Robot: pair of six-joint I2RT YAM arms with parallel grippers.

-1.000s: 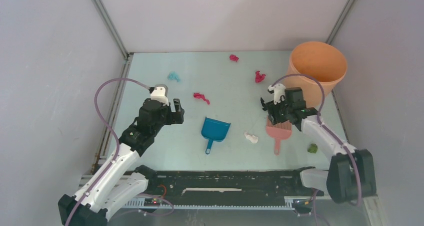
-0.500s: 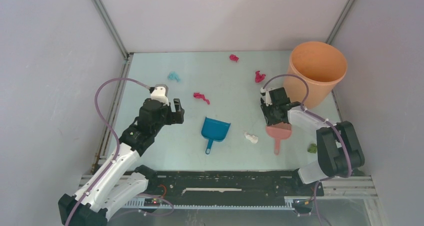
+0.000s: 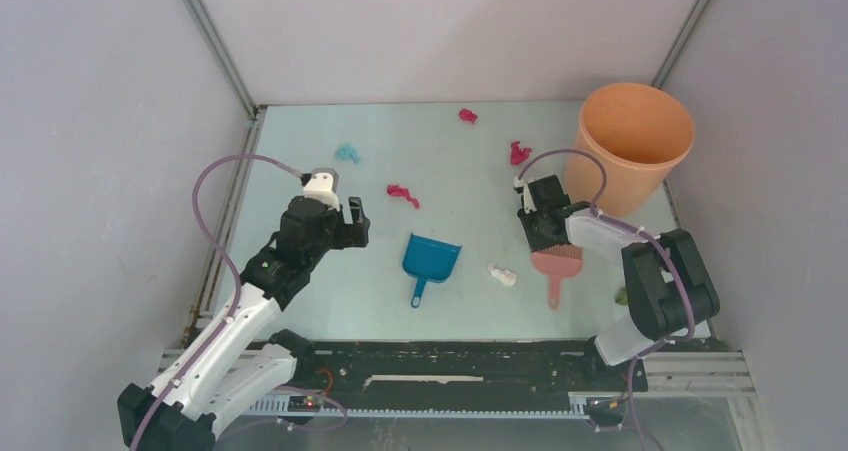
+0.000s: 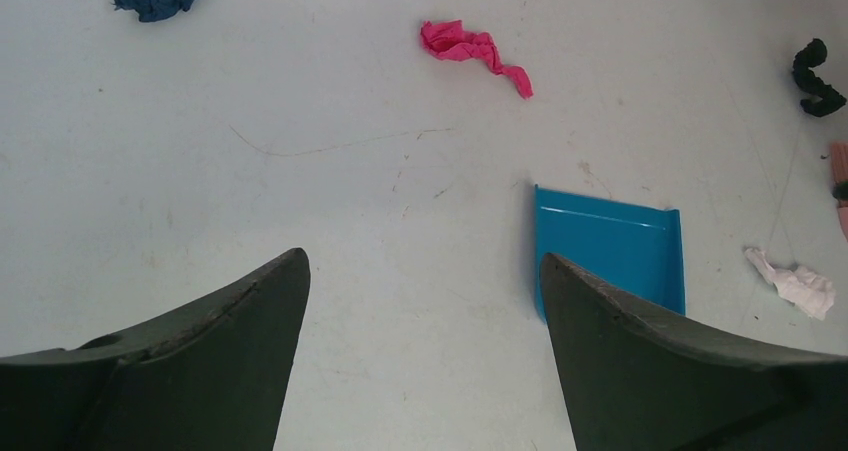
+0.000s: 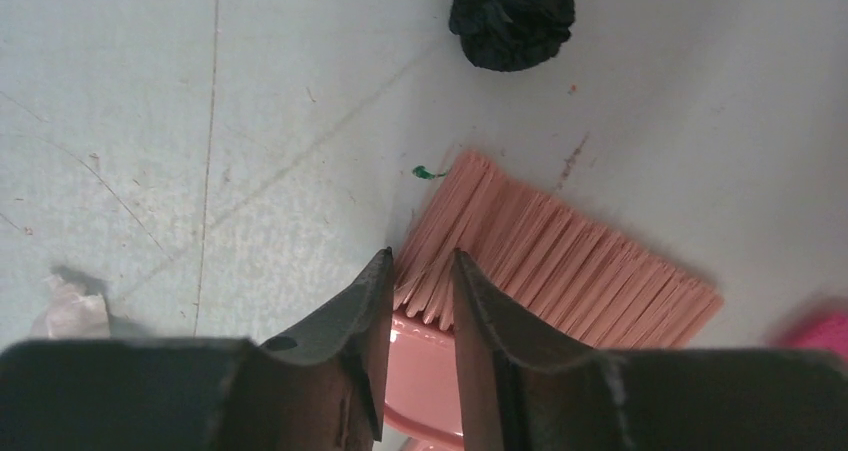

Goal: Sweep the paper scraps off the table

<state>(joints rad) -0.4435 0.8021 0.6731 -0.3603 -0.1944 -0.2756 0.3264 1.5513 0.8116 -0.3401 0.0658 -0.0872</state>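
Observation:
Paper scraps lie on the mint table (image 3: 300,161): magenta ones (image 3: 468,115) (image 3: 519,153) (image 3: 403,194), a teal one (image 3: 347,152), a white one (image 3: 502,274) and an olive one (image 3: 625,296) partly behind my right arm. My left gripper (image 3: 352,221) is open and empty above bare table (image 4: 422,261), left of the blue dustpan (image 4: 610,256). My right gripper (image 3: 541,233) is closed narrowly on the bristle-end corner of the pink hand brush (image 5: 560,261), which lies flat. A dark wad (image 5: 515,11) lies beyond the bristles.
The blue dustpan (image 3: 432,259) lies flat mid-table, handle toward me. A tall orange bucket (image 3: 635,141) stands at the back right, close behind my right arm. Grey walls enclose three sides. In the left wrist view a magenta scrap (image 4: 472,49) lies ahead.
My right gripper has moved left and down onto the head of the pink brush, and its arm has folded in. The left arm and the brush have not moved.

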